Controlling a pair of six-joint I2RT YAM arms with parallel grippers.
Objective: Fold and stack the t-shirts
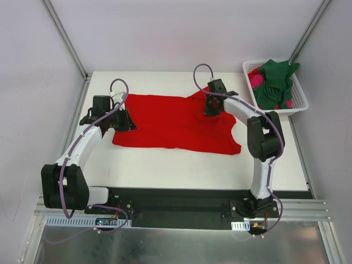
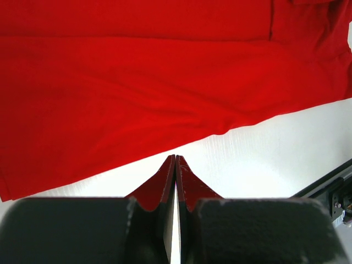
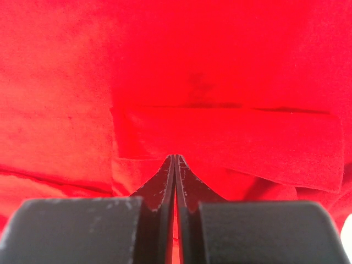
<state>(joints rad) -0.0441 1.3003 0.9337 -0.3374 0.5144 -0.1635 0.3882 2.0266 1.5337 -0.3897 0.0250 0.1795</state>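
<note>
Softly creased red t-shirt (image 1: 176, 124), spread flat, slotted plastic basket (image 1: 301, 93)

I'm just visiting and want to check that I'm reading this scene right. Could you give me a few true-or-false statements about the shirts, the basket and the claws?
1. The red t-shirt lies spread on the table. True.
2. The white basket sits at the table's far right corner. True.
3. The basket holds only green cloth. False: a pink t-shirt shows beside the green t-shirt.
4. Both grippers stand wide open. False: the left gripper and the right gripper are shut.
</note>
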